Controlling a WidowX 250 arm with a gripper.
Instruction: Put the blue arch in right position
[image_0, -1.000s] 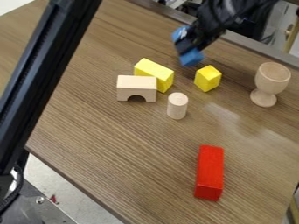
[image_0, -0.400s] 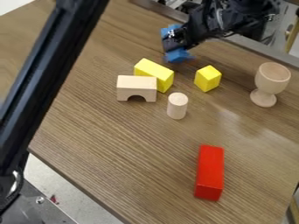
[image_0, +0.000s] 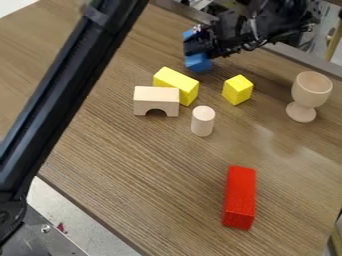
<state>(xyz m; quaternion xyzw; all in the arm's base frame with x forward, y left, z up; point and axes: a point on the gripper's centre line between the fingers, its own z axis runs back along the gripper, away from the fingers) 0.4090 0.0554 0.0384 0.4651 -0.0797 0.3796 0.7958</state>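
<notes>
Evidently the gripper (image_0: 195, 46) is clamped on the blue arch (image_0: 198, 62), behind the yellow blocks (image_0: 176, 83)

Jaws (image_0: 195, 46) clamped, near top edge

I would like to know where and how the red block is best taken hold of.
Probably at mid-length, coming straight down from above and closing across its width: the red block lies flat, long and narrow, with straight, parallel long sides.
</notes>
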